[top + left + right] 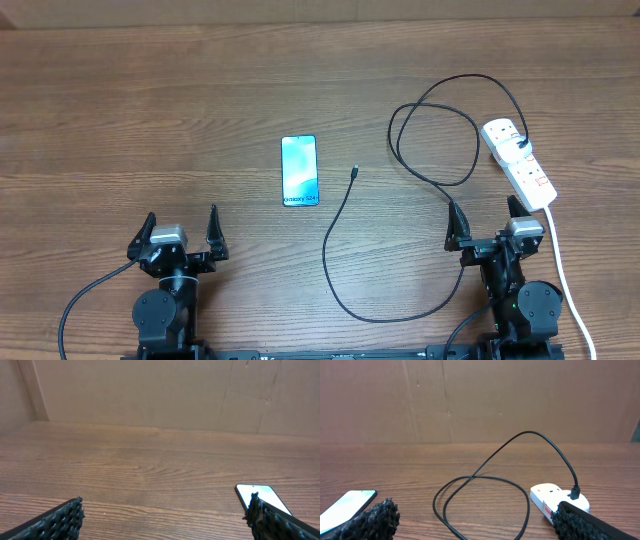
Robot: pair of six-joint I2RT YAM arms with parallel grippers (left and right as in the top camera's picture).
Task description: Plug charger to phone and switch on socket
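The phone (299, 171) lies flat at the table's middle, its light blue screen up. The charger (325, 255), a thin black cable, lies loose with its small tip (355, 173) just right of the phone and apart from it. It loops back to a black plug in the white socket (520, 160) at the right. My left gripper (181, 222) stands open below and left of the phone. My right gripper (484, 215) stands open just below the socket. In the wrist views the left gripper (165, 510) has the phone (260, 495) by its right finger, and the right gripper (475, 515) faces the cable loop (485, 477) and socket (547, 496).
A thick white cord (565, 270) runs from the socket down the right side, past my right arm. A brown cardboard wall (480, 400) stands along the table's far edge. The cable's slack loop lies between the two arms.
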